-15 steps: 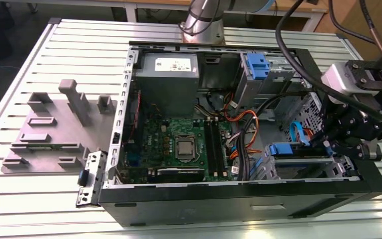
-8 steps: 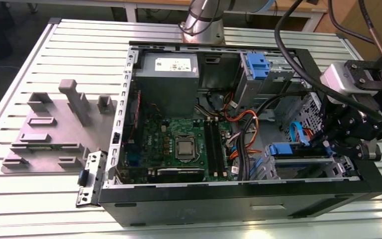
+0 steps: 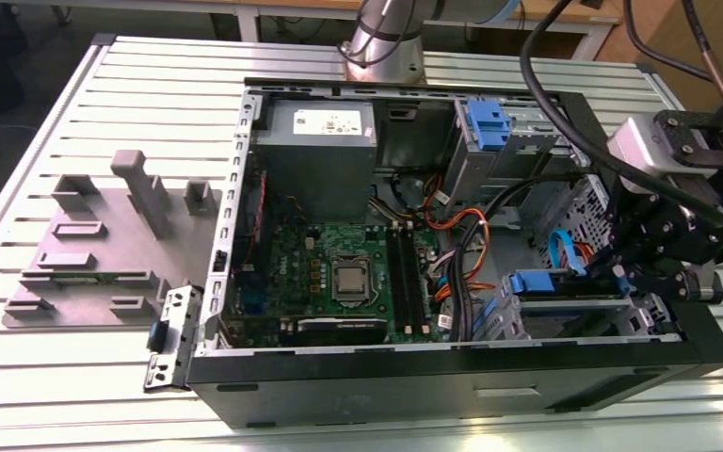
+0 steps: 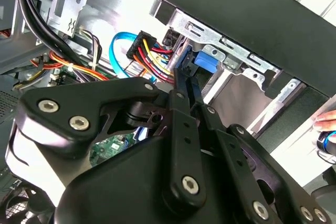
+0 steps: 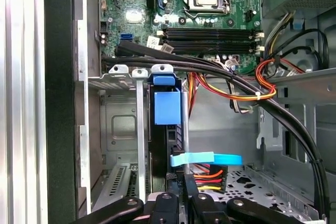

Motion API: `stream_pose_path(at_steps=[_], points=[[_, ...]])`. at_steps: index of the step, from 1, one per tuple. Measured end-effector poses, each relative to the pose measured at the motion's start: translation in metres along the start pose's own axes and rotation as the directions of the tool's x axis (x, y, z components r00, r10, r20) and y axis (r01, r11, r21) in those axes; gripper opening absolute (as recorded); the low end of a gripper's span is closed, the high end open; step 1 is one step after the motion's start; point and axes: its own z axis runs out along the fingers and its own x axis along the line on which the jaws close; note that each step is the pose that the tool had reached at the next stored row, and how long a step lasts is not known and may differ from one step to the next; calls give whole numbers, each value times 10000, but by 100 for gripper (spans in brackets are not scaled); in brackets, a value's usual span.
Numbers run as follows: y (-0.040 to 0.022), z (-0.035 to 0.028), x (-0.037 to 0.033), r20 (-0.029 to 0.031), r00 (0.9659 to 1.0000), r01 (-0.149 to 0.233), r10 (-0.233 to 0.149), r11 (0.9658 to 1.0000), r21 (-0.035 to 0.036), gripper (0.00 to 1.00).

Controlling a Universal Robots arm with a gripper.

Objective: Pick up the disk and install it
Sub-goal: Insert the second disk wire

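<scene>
One disk (image 5: 167,100) showed, standing on edge in the drive cage (image 5: 113,129) of one open computer case (image 3: 462,381), at the lower part of the exterior view's right. There its blue bracket appeared just beside the one gripper (image 4: 184,72), which reached into the case from that side. The fingers (image 4: 181,98) were drawn nearly together, their tips at the disk's blue bracket. Whether they pinched any part of it could not be told.

A second blue piece, a tab (image 3: 488,122) on another grey cage, sat well apart near the case's far wall. One grey metal box (image 3: 315,141) lay beside it, and one green motherboard (image 3: 336,273) filled the case floor. One light blue flat cable (image 5: 207,158) and a bundle of red, yellow and orange wires (image 5: 210,179) crossed close to the disk. Thick black cables (image 5: 220,77) ran across the cage mouth, between the motherboard and the disk.

The exterior view also took in the slatted table (image 3: 148,94), one grey fixture plate (image 3: 86,254) with raised blocks on the exterior view's left, and one loose metal bracket (image 3: 170,339) against the case's corner. The second wrist view showed fingertips of a person's hand (image 4: 326,121) outside the case wall. The first wrist view showed the disk's edge down inside its slot.
</scene>
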Motion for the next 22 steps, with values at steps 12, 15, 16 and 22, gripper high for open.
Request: stream_pose_path(at_steps=[12,15,16,22], points=[[7,-3,10,0,9996,-299,299,9995,36,16],[10,-1,11,1,9996,-298,298,9995,39,16],[10,3,11,2,9996,-298,298,9995,40,16],[11,7,12,0,9996,-298,298,9995,40,16]])
